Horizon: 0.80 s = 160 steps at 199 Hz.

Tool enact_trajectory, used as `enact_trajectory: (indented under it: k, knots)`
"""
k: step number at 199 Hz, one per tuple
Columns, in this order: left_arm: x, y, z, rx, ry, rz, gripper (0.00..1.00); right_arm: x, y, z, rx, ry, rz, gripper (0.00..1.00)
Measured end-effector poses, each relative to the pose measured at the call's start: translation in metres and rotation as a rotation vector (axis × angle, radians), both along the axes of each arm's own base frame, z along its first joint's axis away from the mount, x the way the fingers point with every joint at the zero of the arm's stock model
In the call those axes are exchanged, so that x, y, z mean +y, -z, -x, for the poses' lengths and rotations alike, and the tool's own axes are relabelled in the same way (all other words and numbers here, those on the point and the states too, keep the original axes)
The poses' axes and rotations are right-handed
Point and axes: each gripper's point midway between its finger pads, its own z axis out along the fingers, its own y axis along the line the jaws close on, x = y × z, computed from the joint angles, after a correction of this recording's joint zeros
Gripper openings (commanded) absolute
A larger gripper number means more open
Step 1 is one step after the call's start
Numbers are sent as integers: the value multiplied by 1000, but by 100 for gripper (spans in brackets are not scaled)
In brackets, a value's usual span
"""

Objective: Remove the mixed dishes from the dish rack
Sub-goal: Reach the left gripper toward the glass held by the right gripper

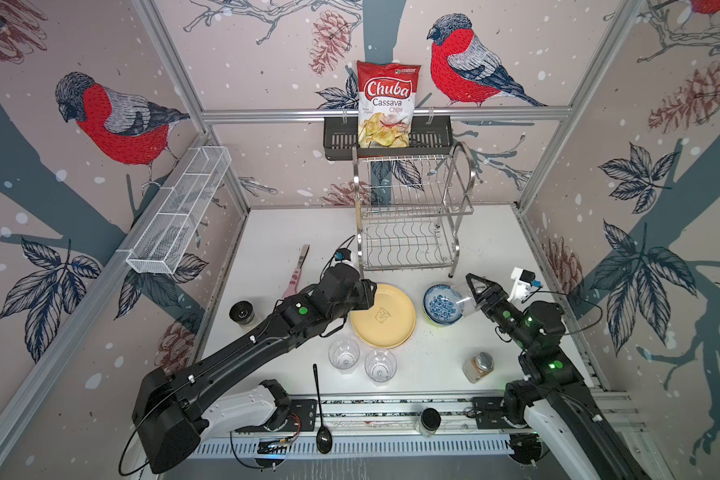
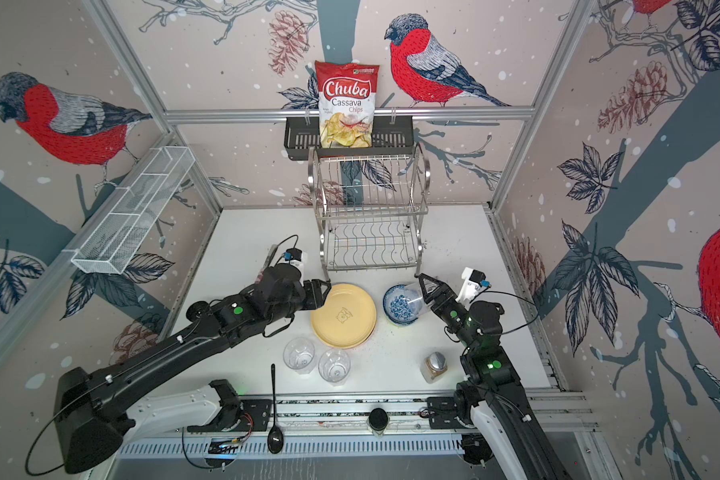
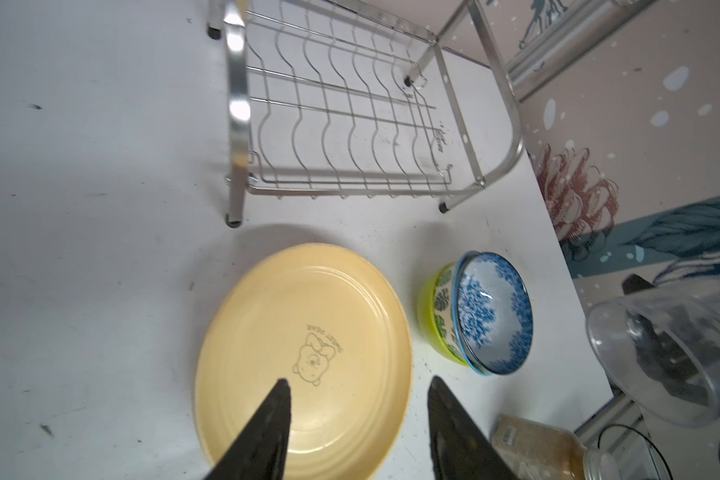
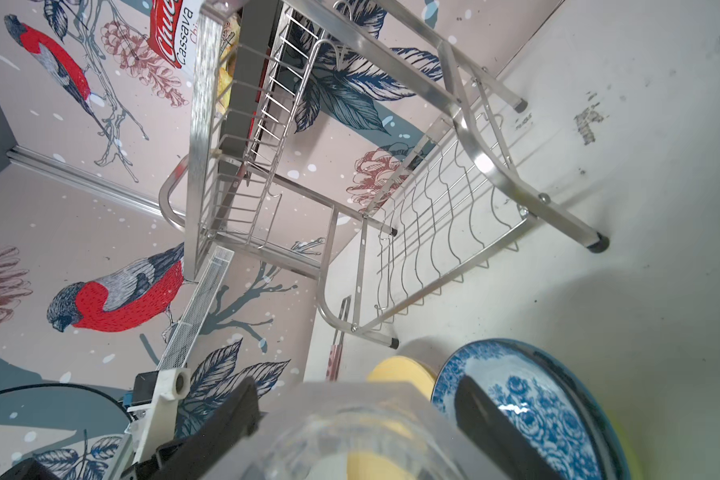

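- The dish rack (image 1: 412, 214) stands at the back of the table (image 1: 275, 232).
- The yellow plate (image 1: 385, 320) lies flat just in front of the rack.
- The nested bowls (image 1: 441, 305), a blue-and-white one on top, sit just right of the plate.
- A clear glass (image 1: 344, 353) and a second glass (image 1: 380, 365) stand upright side by side near the plate's front edge.
- The left gripper (image 3: 358, 380) hangs over the plate's rim, fingers spread, pinching nothing.
- The right gripper (image 4: 356, 399) pinches a third glass (image 1: 458, 297), tipped on its side, at the right edge of the bowls.
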Motion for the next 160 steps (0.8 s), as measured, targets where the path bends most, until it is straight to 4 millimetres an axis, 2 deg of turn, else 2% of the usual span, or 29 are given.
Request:
enact_trajectory:
  k: [47,76,102,137,160]
  knots:
    - [-62,-11,48,-21,189,24,53,2,16,11,50,-24,-73,0]
    - [-92,-19,67,-50,277,57,54,2,13,15,49,-26,-116,0]
    - [-116,-25,75,-82,364,113,69,2,15,15,75,-21,-155,0]
    - [-144,-32,83,-135,490,174,80,4,19,7,120,-9,-207,0]
    - [-159,-39,86,-179,556,204,82,7,22,-1,156,-7,-246,0]
